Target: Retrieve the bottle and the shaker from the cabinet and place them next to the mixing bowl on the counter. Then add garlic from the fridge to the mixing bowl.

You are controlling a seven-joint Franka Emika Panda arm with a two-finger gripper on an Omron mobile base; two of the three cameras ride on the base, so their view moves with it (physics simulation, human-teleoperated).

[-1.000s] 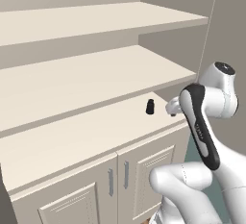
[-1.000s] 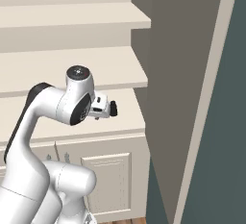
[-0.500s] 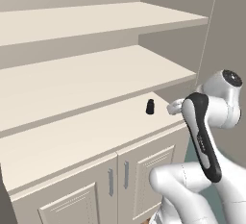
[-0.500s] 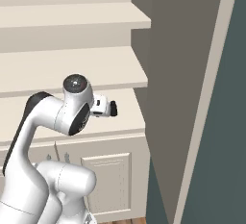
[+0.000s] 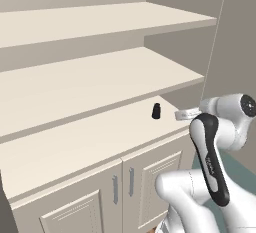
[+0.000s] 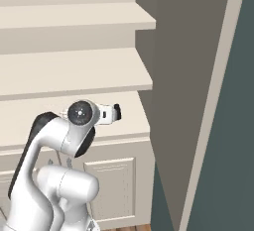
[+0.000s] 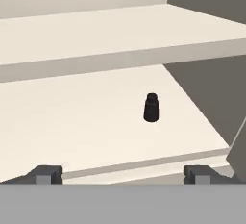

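Where the left base view looks over the arm, the shaker (image 5: 156, 111) stands upright on the lowest open shelf of the cabinet (image 5: 75, 147), toward the shelf's right end and a little back from its front edge. The gripper (image 5: 183, 113) reaches in from the right at about the shaker's height, near it but apart from it. Below the shelf are the panelled double doors (image 5: 125, 187) with their grey handles.

From the right base view, the gripper (image 6: 116, 112) points right, over the lowest shelf near its right end, with the grey side wall (image 6: 183, 76) just beyond. Two more flat shelves sit above.

Seen from the hand view, the shaker (image 7: 151, 107) stands alone in the middle of the shelf, well ahead of the fingertips (image 7: 46, 172). The two tips sit far apart at the lower corners, so the gripper (image 7: 122, 174) is spread wide with nothing between them.
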